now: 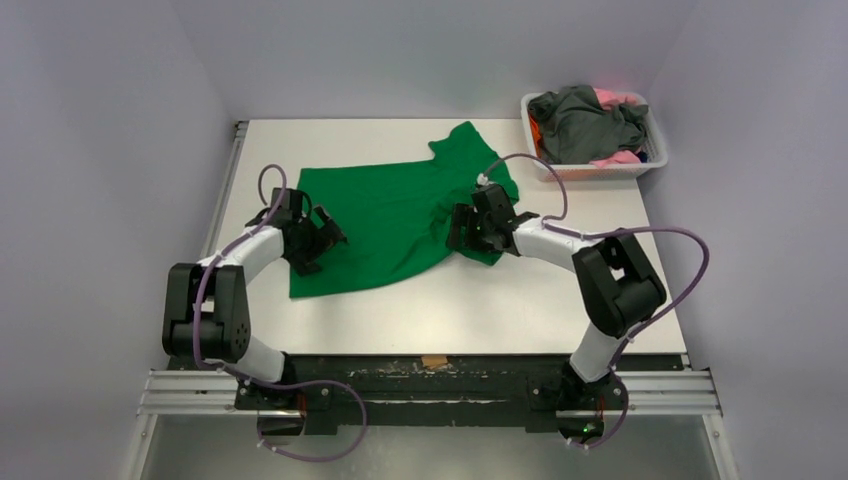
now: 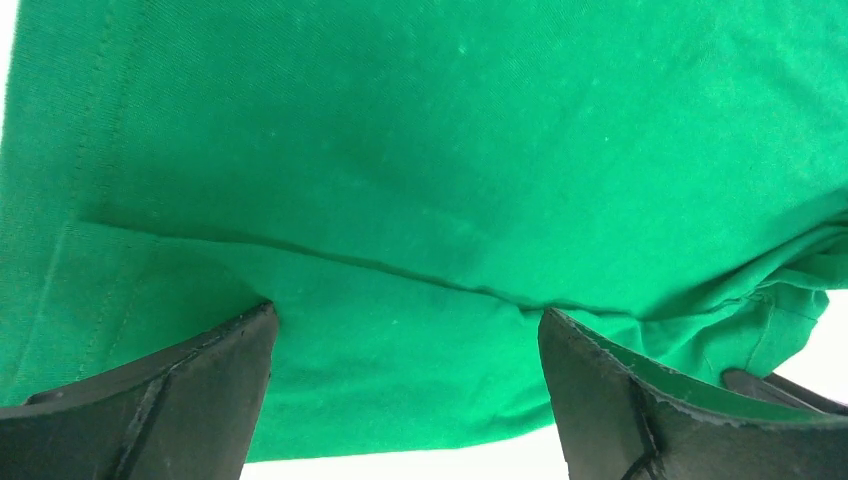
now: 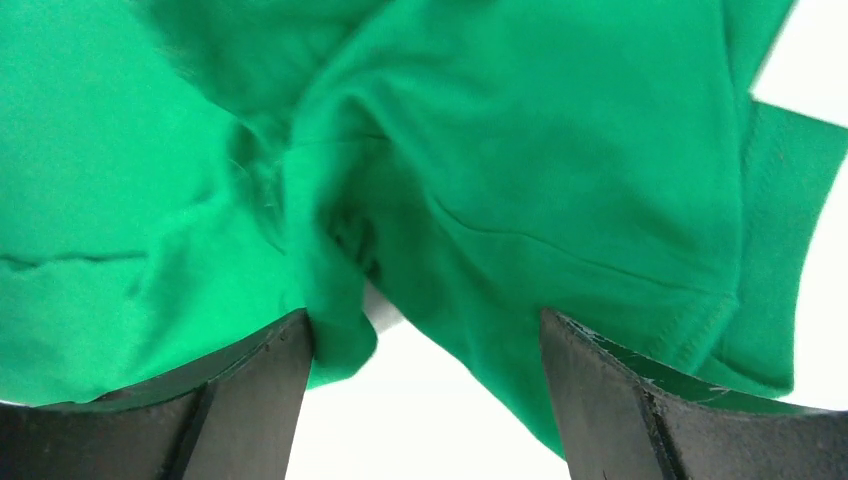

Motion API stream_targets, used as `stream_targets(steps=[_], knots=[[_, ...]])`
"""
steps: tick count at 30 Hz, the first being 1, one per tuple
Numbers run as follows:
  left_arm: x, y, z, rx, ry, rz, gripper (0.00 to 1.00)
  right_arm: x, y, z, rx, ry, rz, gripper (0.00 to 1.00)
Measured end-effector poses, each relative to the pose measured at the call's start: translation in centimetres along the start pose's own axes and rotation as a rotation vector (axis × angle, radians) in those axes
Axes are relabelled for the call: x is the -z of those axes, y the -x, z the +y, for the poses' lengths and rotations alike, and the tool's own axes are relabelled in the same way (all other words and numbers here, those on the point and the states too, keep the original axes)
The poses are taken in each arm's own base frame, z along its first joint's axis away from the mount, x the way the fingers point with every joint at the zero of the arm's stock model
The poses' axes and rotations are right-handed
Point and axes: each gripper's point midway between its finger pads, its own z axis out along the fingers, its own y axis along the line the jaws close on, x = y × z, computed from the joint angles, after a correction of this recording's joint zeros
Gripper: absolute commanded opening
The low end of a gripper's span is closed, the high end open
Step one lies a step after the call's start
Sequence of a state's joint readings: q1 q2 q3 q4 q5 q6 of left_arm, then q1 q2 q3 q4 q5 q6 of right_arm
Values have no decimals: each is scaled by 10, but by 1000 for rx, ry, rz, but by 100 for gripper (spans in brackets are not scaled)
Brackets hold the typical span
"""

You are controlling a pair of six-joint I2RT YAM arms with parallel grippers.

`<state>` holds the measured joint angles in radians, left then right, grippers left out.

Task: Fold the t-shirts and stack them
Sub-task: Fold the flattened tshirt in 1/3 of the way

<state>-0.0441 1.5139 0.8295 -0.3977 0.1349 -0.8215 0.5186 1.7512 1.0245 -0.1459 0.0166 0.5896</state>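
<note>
A bright green t-shirt [image 1: 390, 215] lies spread on the white table [image 1: 450, 310], one sleeve pointing to the far edge. Its right side is bunched into folds [image 3: 330, 200]. My left gripper [image 1: 325, 248] sits low at the shirt's left edge, open, with flat green cloth [image 2: 420, 180] between and beyond its fingers [image 2: 200, 400]. My right gripper [image 1: 452, 230] is open at the bunched right side, and loose cloth hangs past its fingertips [image 3: 600, 390] without being clamped. More t-shirts, dark grey [image 1: 585, 120] and pink [image 1: 615, 97], are heaped in the basket.
A white slatted basket [image 1: 590, 168] stands at the table's far right corner. A metal rail [image 1: 430, 385] runs along the near edge by the arm bases. Walls close in the table at the back and both sides.
</note>
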Motion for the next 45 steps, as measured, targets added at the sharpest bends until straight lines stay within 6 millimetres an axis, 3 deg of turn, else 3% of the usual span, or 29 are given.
stream_targets(steps=[9, 16, 23, 36, 40, 45], knots=[[4, -10, 4, -13, -16, 13, 100, 36, -41, -35, -55, -9, -7, 81], [16, -40, 13, -65, -7, 32, 100, 64, -73, -53, -92, -5, -6, 81], [32, -72, 35, -113, 29, 36, 100, 96, -109, -69, -161, -14, 44, 80], [58, -100, 70, -121, 46, 8, 100, 162, -178, -116, -289, -215, 219, 83], [69, -109, 75, -134, 34, 15, 100, 173, -179, -127, -287, -280, 212, 86], [87, -106, 66, -142, -30, -32, 100, 184, -139, -114, -271, -230, 77, 90]])
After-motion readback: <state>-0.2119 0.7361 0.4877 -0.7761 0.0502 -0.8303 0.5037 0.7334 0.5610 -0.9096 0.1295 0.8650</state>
